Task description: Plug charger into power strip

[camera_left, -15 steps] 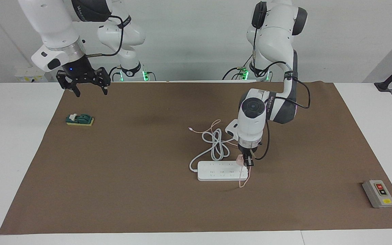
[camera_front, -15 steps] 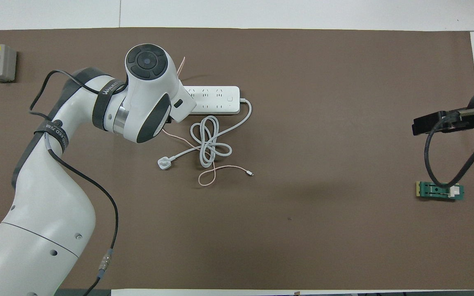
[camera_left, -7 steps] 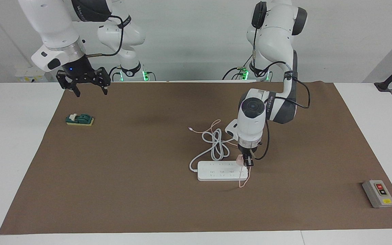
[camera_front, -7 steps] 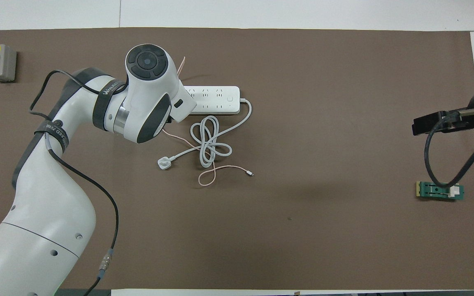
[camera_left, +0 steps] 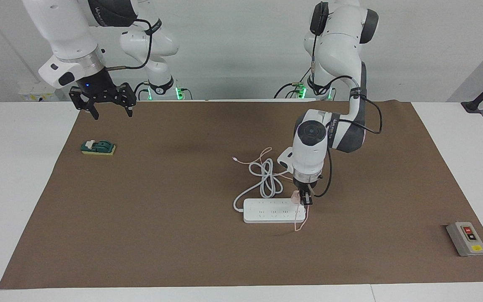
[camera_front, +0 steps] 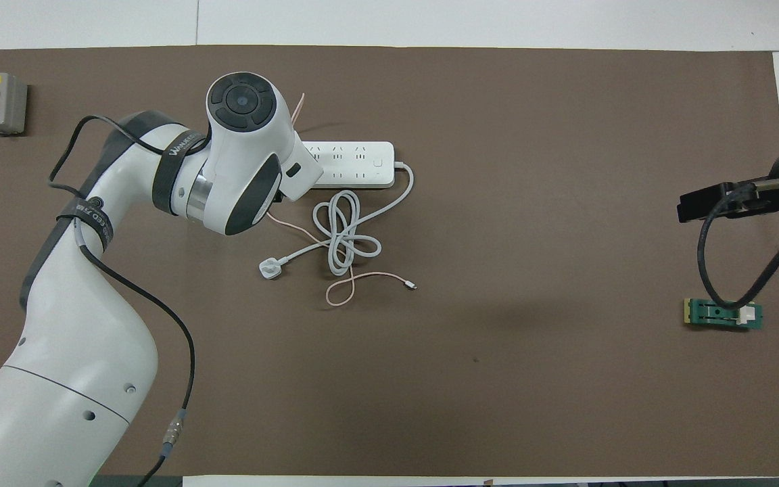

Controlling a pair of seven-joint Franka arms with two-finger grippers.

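The white power strip point(camera_left: 273, 211) lies flat on the brown mat, and part of it point(camera_front: 356, 164) shows beside the left arm's wrist in the overhead view. My left gripper point(camera_left: 306, 199) points straight down over the strip's end toward the left arm's side, shut on the pale-pink charger point(camera_left: 295, 196). The charger sits right at the strip's top face; I cannot tell whether its prongs are in a socket. Its thin pink cable point(camera_left: 298, 225) hangs past the strip and trails off point(camera_front: 349, 287) nearer the robots. From overhead the wrist hides the hand and charger. My right gripper point(camera_left: 107, 107) waits open, high over the mat's corner.
The strip's thick white cord point(camera_front: 345, 233) lies coiled nearer the robots, ending in a white plug point(camera_front: 269, 269). A grey button box point(camera_left: 466, 238) sits at the left arm's end. A green block point(camera_left: 98, 147) lies under the right gripper's end.
The left arm's wrist has not moved, and the charger stays at the same end of the strip. The right arm has not moved.
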